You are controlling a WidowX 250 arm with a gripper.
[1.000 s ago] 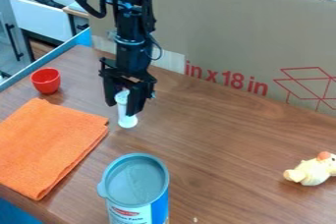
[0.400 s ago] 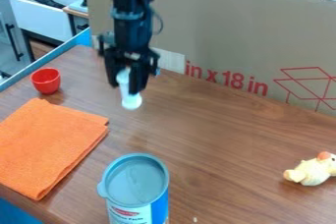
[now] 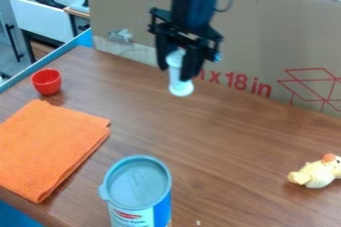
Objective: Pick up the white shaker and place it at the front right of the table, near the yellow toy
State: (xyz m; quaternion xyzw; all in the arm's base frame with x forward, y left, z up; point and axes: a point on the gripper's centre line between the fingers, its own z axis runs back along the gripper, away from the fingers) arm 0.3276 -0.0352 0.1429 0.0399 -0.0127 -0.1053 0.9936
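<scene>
Brown wood tabletop (image 3: 200, 146); cardboard (image 3: 259, 37) behind; claw (image 3: 178, 66) gripping white object (image 3: 178, 79).

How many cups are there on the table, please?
1. The red cup stands at the left, near the blue edging and beyond the orange cloth. A small one could be hidden behind the lidded canister.

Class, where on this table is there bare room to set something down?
The widest bare patch lies between the can, yellow toy and cardboard; a smaller one, between red cup and cardboard. The orange cloth crowds the left; the claw holds a white object over the back.
</scene>
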